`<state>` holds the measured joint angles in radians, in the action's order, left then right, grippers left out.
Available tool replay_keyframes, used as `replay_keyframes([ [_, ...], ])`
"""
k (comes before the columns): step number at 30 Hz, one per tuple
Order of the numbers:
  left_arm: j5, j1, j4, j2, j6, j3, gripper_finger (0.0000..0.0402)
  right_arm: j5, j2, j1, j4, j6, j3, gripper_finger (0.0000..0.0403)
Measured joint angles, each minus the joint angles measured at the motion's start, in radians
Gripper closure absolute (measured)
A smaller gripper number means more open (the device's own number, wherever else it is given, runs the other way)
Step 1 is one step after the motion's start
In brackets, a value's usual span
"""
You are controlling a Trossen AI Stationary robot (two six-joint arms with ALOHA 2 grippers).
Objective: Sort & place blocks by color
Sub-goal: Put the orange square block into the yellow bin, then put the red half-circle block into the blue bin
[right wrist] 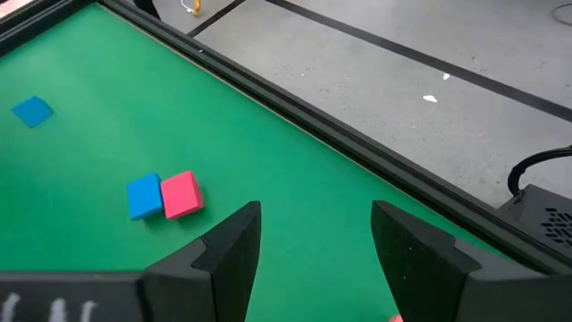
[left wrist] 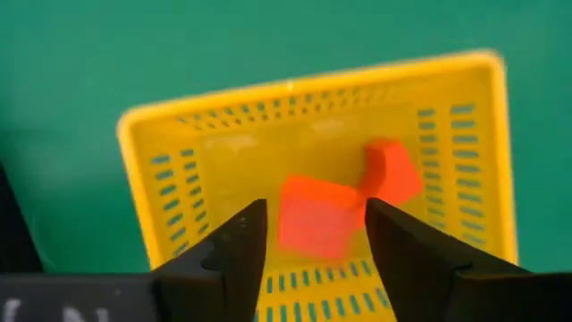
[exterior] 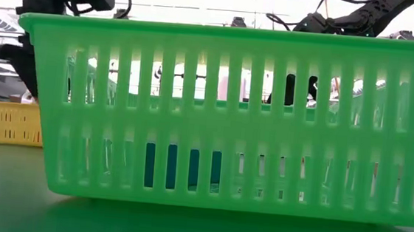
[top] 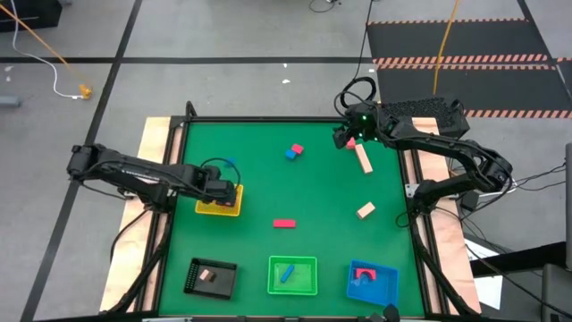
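Our left hand (left wrist: 311,234) hangs over the yellow tray (top: 218,207) with its fingers parted and nothing between them; directly below the gap lies a red block (left wrist: 317,215) on the tray floor, touching a second red block (left wrist: 390,172) beside it. Our right hand (right wrist: 315,234) hovers near the far right corner of the green bench (top: 268,170), fingers spread and empty, just beside a long cream bar (top: 363,159). Out from there, a blue cube (right wrist: 143,197) and a pink cube (right wrist: 181,194) sit touching each other. A pink bar (top: 284,224) lies mid-bench and a cream cube (top: 365,210) lies toward the right. Along the near edge stand the black tray (top: 212,276), green tray (top: 293,275) and blue tray (top: 372,283), each holding something.
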<state>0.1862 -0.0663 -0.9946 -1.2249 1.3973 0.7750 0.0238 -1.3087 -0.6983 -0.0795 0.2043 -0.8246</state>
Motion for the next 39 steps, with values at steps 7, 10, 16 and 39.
replay_keyframes([
  [7, 0.009, 0.044, 0.036, -0.005, -0.001, 0.001, 0.0212, -0.014, 0.000, 0.000, -0.003, -0.006, 0.000, 0.0197],
  [10, 0.008, 0.053, 0.088, -0.002, 0.000, 0.001, 0.0226, -0.094, 0.000, 0.000, 0.000, 0.008, 0.000, 0.0197],
  [16, 0.011, 0.061, 0.312, -0.003, -0.074, 0.001, 0.0248, -0.156, -0.015, 0.037, 0.026, 0.044, 0.000, 0.0197],
  [39, 0.034, 0.066, 0.713, -0.002, -0.174, 0.001, 0.0250, -0.070, -0.378, 0.242, 0.533, -0.139, 0.000, 0.0197],
])
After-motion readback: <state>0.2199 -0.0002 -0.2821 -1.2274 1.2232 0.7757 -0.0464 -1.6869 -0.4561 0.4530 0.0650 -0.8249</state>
